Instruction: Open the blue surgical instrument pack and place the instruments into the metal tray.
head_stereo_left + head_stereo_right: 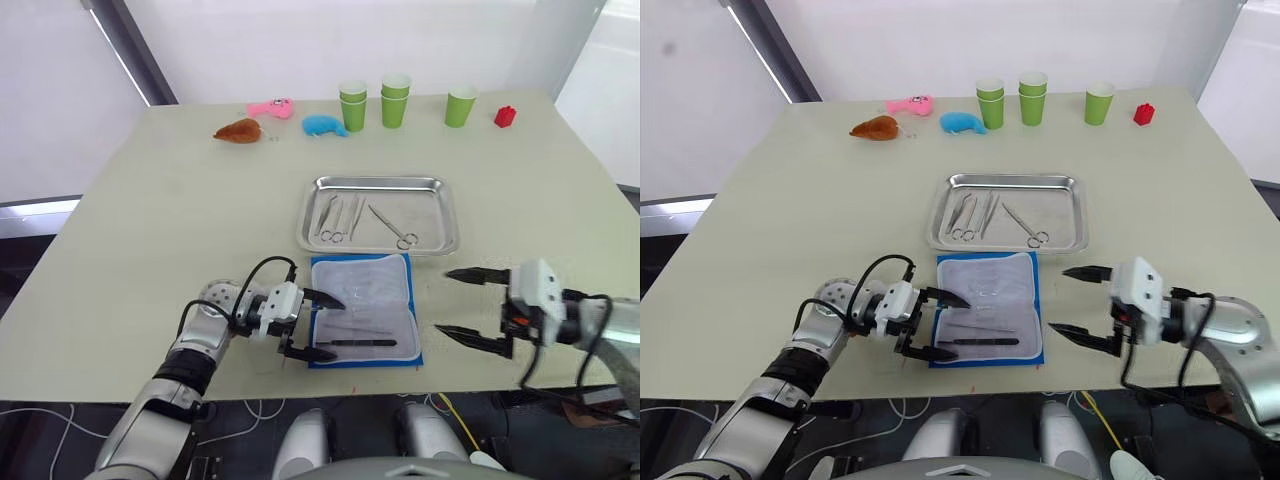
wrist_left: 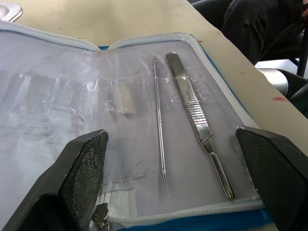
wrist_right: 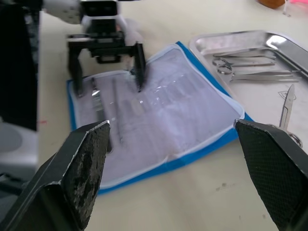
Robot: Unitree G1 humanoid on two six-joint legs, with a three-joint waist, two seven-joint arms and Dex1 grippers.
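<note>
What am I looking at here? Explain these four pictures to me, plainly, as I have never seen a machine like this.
This is a two-armed humanoid robot at a table. Two pictures come from cameras in its head, looking down over its arms. The other two come from a camera on each wrist, looking along that arm's two black fingers.

The blue surgical instrument pack lies open, pale lining up, with two thin instruments left in it. Behind it the metal tray already holds scissors and forceps. The left gripper is open over the pack's near end; the right gripper is open beside the pack. Neither holds anything. Along the far edge stand green cups, small toys and a red block.
</note>
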